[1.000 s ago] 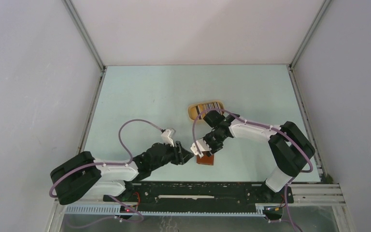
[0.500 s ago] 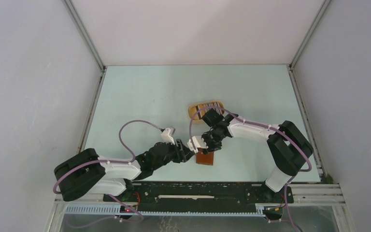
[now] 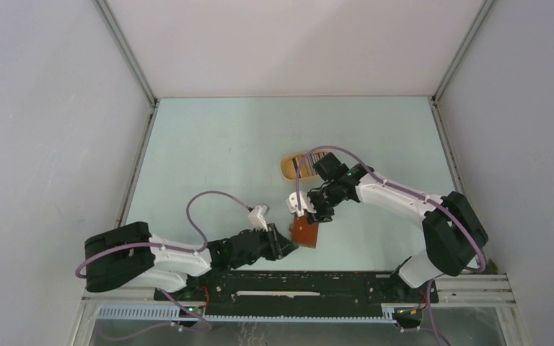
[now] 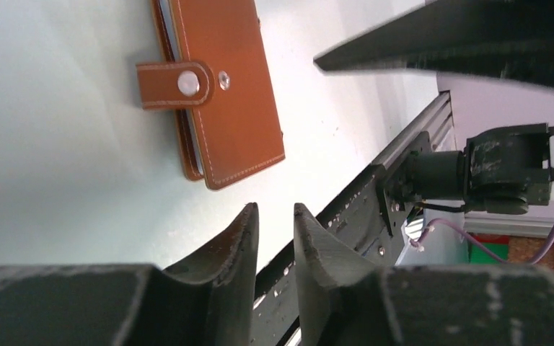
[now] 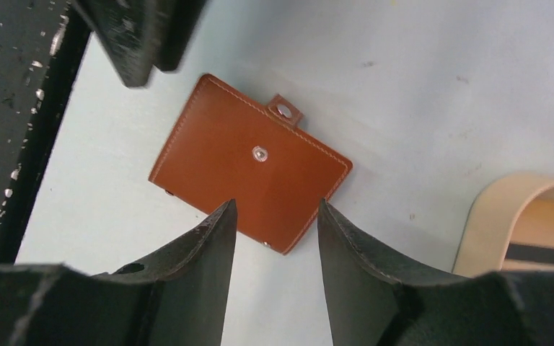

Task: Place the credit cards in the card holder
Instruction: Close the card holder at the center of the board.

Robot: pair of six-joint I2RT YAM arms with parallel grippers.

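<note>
Top external view: a pale green table (image 3: 223, 144) inside white walls carries both arms, their bases at its near edge. The left arm (image 3: 180, 256) lies low and stretched out along that near edge, its forearm reaching rightward toward the middle. The right arm (image 3: 404, 202) bends at the elbow on the right side and reaches back left across the table, wrist tipped downward.

A tan oval tray (image 3: 288, 167) sits near the table's centre, partly covered by the right arm. The striped row inside it may be the mixed-colour plastic credit cards (image 3: 309, 158) on edge, though the view is too small to be sure.

Closer to the bases, between the two claws, a reddish-brown leather bifold card holder (image 3: 304, 233) lies flat and folded shut on the table. Its strap tab is unfastened, the snap on the tab resting off the stud on the cover.

The right gripper (image 3: 310, 215) hangs directly over the holder. In the right wrist view its fingers stand moderately apart with nothing between them, and the holder (image 5: 249, 162) shows below the gap, apart from the tips.

The left gripper (image 3: 283, 244) sits just beside the holder's near-left corner. In the left wrist view its fingers (image 4: 242, 223) leave only a narrow slit and grip nothing.
</note>
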